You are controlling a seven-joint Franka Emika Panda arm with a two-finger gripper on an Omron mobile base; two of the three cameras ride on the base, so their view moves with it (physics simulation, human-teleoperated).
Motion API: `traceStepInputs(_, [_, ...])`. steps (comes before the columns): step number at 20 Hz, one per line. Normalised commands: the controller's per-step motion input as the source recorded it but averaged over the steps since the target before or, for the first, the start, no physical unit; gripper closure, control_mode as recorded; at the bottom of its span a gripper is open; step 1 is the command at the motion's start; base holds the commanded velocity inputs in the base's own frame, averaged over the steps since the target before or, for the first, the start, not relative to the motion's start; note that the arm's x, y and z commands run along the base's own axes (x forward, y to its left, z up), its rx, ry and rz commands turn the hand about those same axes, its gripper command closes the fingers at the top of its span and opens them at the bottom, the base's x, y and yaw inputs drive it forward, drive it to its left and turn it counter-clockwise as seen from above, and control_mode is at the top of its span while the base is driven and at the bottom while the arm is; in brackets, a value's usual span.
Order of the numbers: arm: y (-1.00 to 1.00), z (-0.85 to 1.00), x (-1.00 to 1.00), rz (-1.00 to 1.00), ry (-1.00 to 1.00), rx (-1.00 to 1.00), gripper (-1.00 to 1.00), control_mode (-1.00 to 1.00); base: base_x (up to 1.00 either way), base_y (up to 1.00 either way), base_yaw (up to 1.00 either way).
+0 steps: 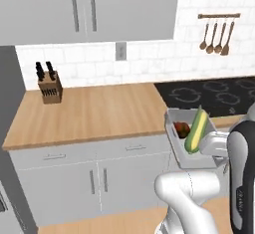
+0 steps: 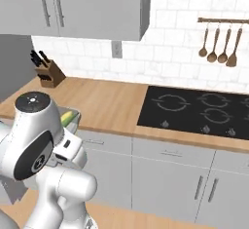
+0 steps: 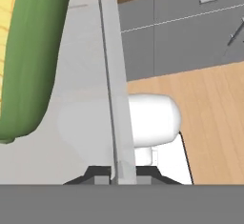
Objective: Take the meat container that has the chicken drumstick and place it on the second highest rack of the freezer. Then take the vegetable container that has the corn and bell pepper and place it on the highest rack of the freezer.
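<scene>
The gripper (image 3: 116, 174) pinches the vegetable container's (image 1: 175, 148) wall. Inside, the corn (image 1: 197, 129) lies with the bell pepper (image 1: 182, 128) at its 9 o'clock. No writing is legible.

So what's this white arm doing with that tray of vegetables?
The robot arm is carrying a grey container in the air, in front of the wooden counter and lower cabinets. In the container lie the corn and the red bell pepper. In the hand view, its fingers are clamped on the container's thin wall. The container looks lifted and on the move, not yet set down anywhere.
</scene>
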Motion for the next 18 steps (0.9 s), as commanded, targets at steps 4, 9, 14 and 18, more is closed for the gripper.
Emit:
traceStepInputs(4, [0.0, 0.0, 0.0, 0.0, 0.0, 0.0, 1.0, 1.0, -0.22, 1.0, 0.68])
traceStepInputs(9, [0.0, 0.0, 0.0, 0.0, 0.0, 0.0, 1.0, 1.0, -0.07, 0.92, 0.75])
traceStepInputs(14, [0.0, 0.0, 0.0, 0.0, 0.0, 0.0, 1.0, 1.0, -0.01, 0.92, 0.69])
traceStepInputs(18, [0.0, 0.0, 0.0, 0.0, 0.0, 0.0, 1.0, 1.0, 0.14, 0.99, 0.59])
